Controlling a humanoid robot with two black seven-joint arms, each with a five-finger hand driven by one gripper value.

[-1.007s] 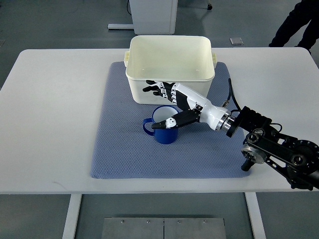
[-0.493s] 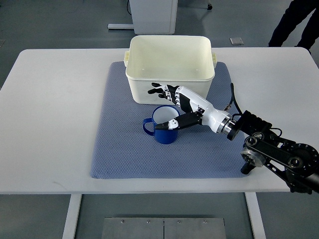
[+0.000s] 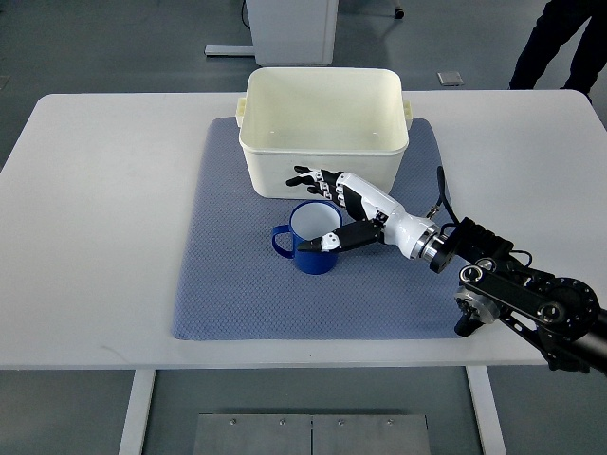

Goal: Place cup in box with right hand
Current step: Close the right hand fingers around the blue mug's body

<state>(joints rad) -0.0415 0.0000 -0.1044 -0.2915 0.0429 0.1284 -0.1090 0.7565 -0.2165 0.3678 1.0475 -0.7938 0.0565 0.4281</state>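
Observation:
A blue cup (image 3: 313,258) with a white inside stands upright on the blue mat (image 3: 237,284), handle pointing left, just in front of the cream box (image 3: 275,175). My right hand (image 3: 308,210) reaches in from the right and straddles the cup. Its fingers (image 3: 311,177) are spread past the cup's far rim, against the box's front wall. Its thumb lies along the near rim. The hand is open and the cup rests on the mat. Nothing is inside the box. The left arm does not show.
The mat lies on a white table (image 3: 104,209), with the box at the mat's far edge. A person's dark legs (image 3: 560,38) stand beyond the table's far right corner. A white cabinet base (image 3: 285,28) stands behind the table.
My right hand has drifted slightly right and nearer, its fingers shifting along the box wall and its thumb settling lower on the cup's near rim. The cup has not moved.

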